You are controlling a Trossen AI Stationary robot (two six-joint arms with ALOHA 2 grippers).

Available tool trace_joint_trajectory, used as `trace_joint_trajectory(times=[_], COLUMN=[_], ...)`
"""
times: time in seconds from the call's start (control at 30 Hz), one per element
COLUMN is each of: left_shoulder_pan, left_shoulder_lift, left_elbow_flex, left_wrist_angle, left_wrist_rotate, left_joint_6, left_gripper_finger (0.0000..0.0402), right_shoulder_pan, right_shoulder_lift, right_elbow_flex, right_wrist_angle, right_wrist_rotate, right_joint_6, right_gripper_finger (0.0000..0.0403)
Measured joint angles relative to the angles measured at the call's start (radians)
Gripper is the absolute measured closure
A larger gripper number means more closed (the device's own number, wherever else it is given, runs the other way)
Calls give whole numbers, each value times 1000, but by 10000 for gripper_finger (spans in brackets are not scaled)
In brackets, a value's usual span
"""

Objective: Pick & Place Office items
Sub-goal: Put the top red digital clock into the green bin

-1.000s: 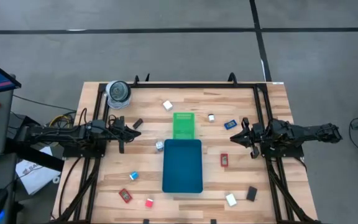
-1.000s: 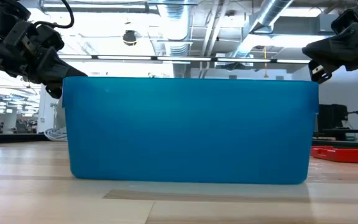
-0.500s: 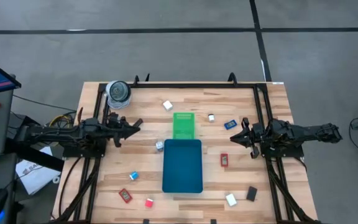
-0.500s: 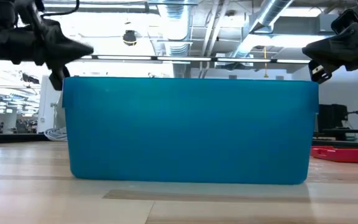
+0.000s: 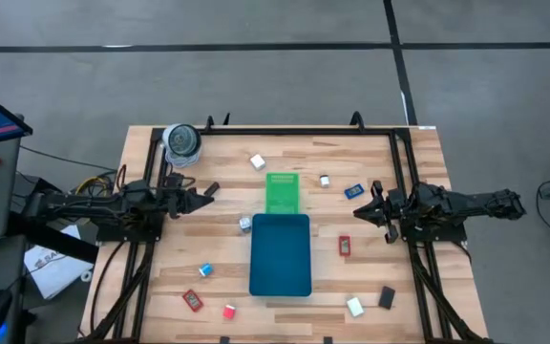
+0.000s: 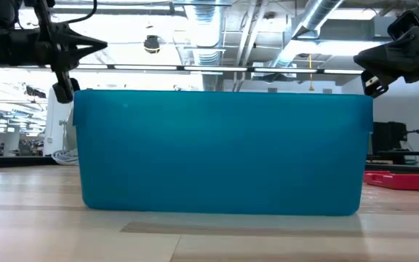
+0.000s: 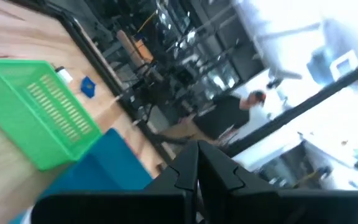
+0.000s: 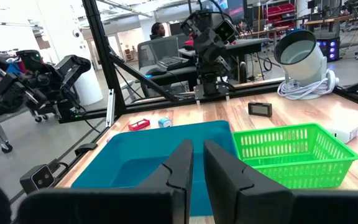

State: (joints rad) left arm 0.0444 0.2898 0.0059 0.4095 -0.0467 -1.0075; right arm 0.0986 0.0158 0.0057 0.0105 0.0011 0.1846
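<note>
Two grippers hovered above the table (image 5: 370, 287), both pressed together and pinching nothing: left gripper (image 5: 208, 194) over the left side, beside a small black piece (image 5: 212, 188); right gripper (image 5: 359, 211) over the right side, near a blue piece (image 5: 353, 191). Lay scattered on bare wood, the office items: white block (image 5: 257, 161), silvery piece (image 5: 244, 224), red pieces (image 5: 345, 247) (image 5: 193, 300) (image 5: 229, 311), a blue one (image 5: 204, 270), white (image 5: 355, 307) and black (image 5: 387, 297) near the front right corner. Sat mid-table, teal tray (image 5: 281, 254) touching green tray (image 5: 282, 192).
</note>
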Motion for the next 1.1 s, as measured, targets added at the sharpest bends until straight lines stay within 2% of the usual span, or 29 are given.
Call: trace_joint_trajectory(times=[0.2, 0.37, 0.47, 0.57, 0.67, 0.73, 0.9, 1.1], left_shoulder_pan=[0, 0, -3, -27, -62, -88, -129, -140], left_shoulder_lift=[0, 2, 26, 67, 126, 174, 302, 457], left_elbow_flex=[0, 0, 0, 0, 0, 0, 0, 0], left_wrist_angle=[98, 114, 115, 117, 116, 119, 183, 305], left_wrist_rotate=[-163, -191, -217, -302, -380, -420, -464, -541], left_joint_6=[-56, -80, -149, -209, -232, -247, -255, -238], left_gripper_finger=[400, 400, 400, 400, 400, 400, 400, 400], right_shoulder_pan=[-3, 0, -12, -29, -42, -47, -57, -57], right_shoulder_lift=[0, -1, -3, -4, -2, -3, -3, -2], right_elbow_flex=[0, 0, 0, 7, 30, 46, 63, 63], right_wrist_angle=[17, 297, 473, 600, 676, 738, 796, 802], right_wrist_rotate=[21, 28, 29, 60, 90, 143, 364, 393], right_joint_6=[-27, 129, 94, 11, 19, 76, 163, 287], right_gripper_finger=[370, 370, 370, 370, 370, 370, 370, 370])
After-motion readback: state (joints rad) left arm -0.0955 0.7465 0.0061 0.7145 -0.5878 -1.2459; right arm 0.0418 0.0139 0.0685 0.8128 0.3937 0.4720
